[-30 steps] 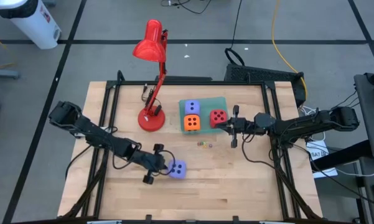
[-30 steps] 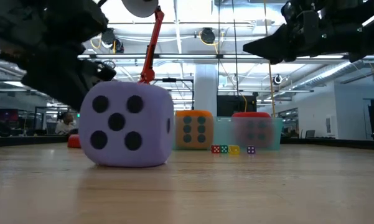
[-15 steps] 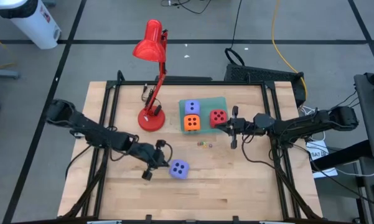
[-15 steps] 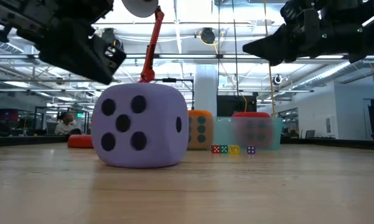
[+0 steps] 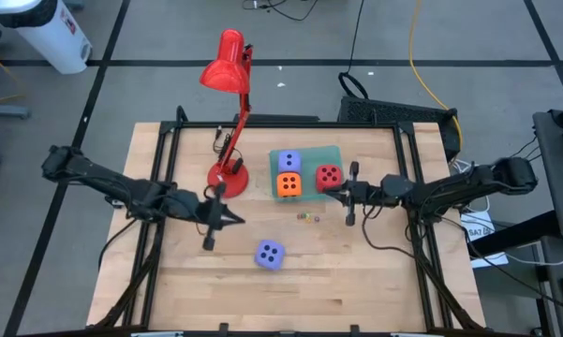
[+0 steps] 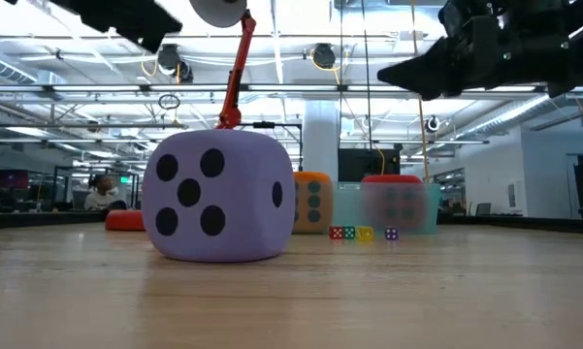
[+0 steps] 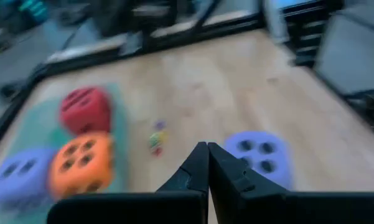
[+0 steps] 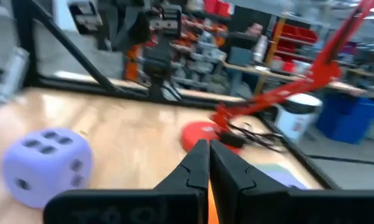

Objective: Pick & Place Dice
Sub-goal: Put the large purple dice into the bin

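Observation:
One lavender-blue die (image 5: pixel 270 254) (image 6: pixel 218 197) sits alone by its bottom face on the bare wood. Another lavender-blue die (image 5: pixel 289 162), the orange die (image 5: pixel 288 184) and the red die (image 5: pixel 329 175) rest on a green mat (image 5: pixel 309 154). My left gripper (image 5: pixel 236 222) (image 7: pixel 206 149) is shut and raised, left of and beyond the lone die (image 7: pixel 256 155). My right gripper (image 5: pixel 326 191) (image 8: pixel 208 146) is shut and hovers by the red die's near side, above the table (image 6: pixel 398 73).
A red desk lamp (image 5: pixel 229 112) stands with its base (image 5: pixel 227 178) left of the mat. Several tiny coloured dice (image 5: pixel 306 217) lie near the mat's near edge. Bare wood (image 5: pixel 356 281) spreads around the lone die. A black frame (image 5: pixel 169 140) borders the table.
My left gripper has drawn back from the lone lavender-blue die, moving toward the table's left and far side and rising out of the low view. The die has turned slightly on the table and shifted a little right. The right arm has kept still.

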{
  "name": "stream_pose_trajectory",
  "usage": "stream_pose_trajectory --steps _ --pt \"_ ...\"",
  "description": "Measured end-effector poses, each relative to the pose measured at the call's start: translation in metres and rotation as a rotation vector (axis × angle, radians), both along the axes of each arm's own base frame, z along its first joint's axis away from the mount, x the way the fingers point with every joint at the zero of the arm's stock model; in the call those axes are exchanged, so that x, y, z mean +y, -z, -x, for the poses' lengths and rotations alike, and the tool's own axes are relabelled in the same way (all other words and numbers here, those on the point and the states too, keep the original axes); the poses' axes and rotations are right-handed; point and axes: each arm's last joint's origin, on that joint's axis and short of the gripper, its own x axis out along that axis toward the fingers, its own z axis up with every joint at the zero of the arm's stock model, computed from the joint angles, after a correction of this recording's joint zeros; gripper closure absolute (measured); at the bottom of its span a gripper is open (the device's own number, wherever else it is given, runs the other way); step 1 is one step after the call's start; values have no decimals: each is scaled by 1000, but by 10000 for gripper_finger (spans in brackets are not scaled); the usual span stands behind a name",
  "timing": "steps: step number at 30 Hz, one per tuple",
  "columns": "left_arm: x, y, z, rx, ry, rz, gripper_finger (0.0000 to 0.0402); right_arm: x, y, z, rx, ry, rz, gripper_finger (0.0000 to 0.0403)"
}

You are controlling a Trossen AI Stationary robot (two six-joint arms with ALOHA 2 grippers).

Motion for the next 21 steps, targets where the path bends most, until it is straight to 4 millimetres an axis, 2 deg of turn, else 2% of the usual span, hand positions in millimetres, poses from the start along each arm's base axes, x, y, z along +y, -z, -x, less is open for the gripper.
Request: stream_pose_trajectory --steps 3,6,9,13,15,21 --pt "3 15 7 30 -107 6 396 4 6 -3 36 56 62 392" --pt "6 30 14 4 -114 -42 396 9 2 -10 29 36 68 381" --pt "16 25 18 -52 -156 -32 396 17 -9 -22 31 3 51 372" --pt "29 16 29 -92 -241 67 396 35 -8 -40 209 -161 80 361" --pt "31 14 35 -87 -245 54 396 43 -11 -49 231 -163 85 358" --pt "30 26 45 -79 -236 72 396 57 -15 -77 270 -150 124 356"
